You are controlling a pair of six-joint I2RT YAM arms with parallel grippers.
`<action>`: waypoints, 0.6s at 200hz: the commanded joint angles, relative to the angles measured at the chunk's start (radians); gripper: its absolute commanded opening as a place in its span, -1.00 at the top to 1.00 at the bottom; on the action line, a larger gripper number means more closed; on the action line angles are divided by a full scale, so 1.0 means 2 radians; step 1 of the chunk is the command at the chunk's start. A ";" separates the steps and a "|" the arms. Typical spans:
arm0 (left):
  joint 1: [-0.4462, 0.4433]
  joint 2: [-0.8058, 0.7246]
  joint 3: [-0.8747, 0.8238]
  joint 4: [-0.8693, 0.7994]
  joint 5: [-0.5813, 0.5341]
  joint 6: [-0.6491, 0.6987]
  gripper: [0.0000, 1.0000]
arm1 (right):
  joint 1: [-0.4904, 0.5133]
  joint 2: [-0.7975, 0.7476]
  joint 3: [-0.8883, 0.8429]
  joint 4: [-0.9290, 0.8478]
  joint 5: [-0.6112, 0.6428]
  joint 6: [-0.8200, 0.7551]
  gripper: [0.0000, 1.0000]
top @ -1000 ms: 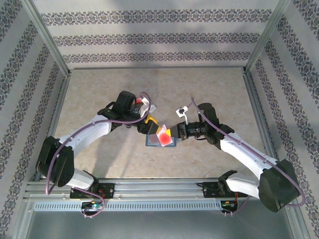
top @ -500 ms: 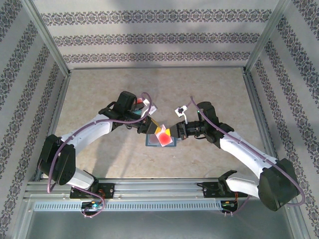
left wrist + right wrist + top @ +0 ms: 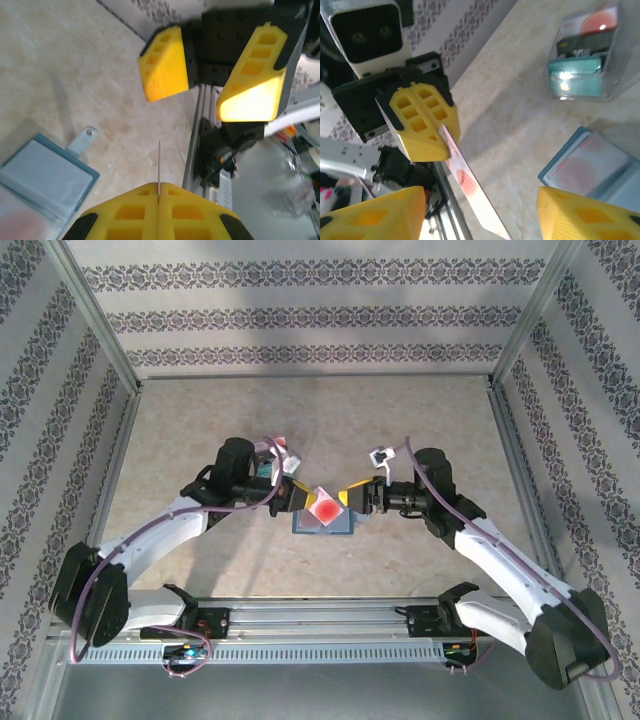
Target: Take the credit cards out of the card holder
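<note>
**Top view.** The left gripper (image 3: pixel 303 496) and the right gripper (image 3: pixel 352 498) face each other above the middle of the table (image 3: pixel 300 410). The card holder (image 3: pixel 310 527) lies open and flat on the table just under them. The left gripper's fingers are pressed together on a corner of a white card (image 3: pixel 325 508) with a big red circle. The card is held tilted over the holder. The right gripper's tips sit just beside the card's far edge, and contact cannot be judged.

**Left wrist view.** The left gripper (image 3: pixel 159 189) has its two yellow fingers closed flat against each other, with the white card (image 3: pixel 159 162) seen edge-on as a thin line rising from the seam. Opposite, the right gripper (image 3: pixel 207 82) has its fingers spread wide apart, and the card's edge points toward the gap. The card holder (image 3: pixel 45 182) lies at lower left, blue-grey, with a snap tab (image 3: pixel 82 140) sticking out from one side.

**Right wrist view.** The right gripper (image 3: pixel 480 220) is spread, one finger at each lower corner. The left gripper (image 3: pixel 440 132) clamps the white card (image 3: pixel 467 192), which slants down between them. The card holder (image 3: pixel 625 185) shows a second card (image 3: pixel 582 167), with a pale red circle, behind a clear pocket. A clear box (image 3: pixel 585 55) of cards stands further off on the table. Its print is too blurred to read.
</note>
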 commanded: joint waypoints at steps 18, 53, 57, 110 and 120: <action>-0.001 -0.044 -0.065 0.223 -0.094 -0.125 1.00 | -0.002 -0.070 -0.076 0.130 0.063 0.081 -0.34; 0.000 -0.043 -0.088 0.298 -0.126 -0.177 1.00 | 0.014 -0.100 -0.128 0.216 0.096 0.127 -0.38; 0.000 -0.042 -0.088 0.306 -0.126 -0.182 1.00 | 0.019 -0.100 -0.130 0.221 0.102 0.127 -0.38; 0.000 -0.023 -0.102 0.379 -0.116 -0.227 1.00 | 0.067 -0.032 -0.119 0.304 0.130 0.121 -0.34; 0.000 -0.021 -0.103 0.383 -0.114 -0.230 1.00 | 0.067 -0.015 -0.111 0.320 0.126 0.121 -0.35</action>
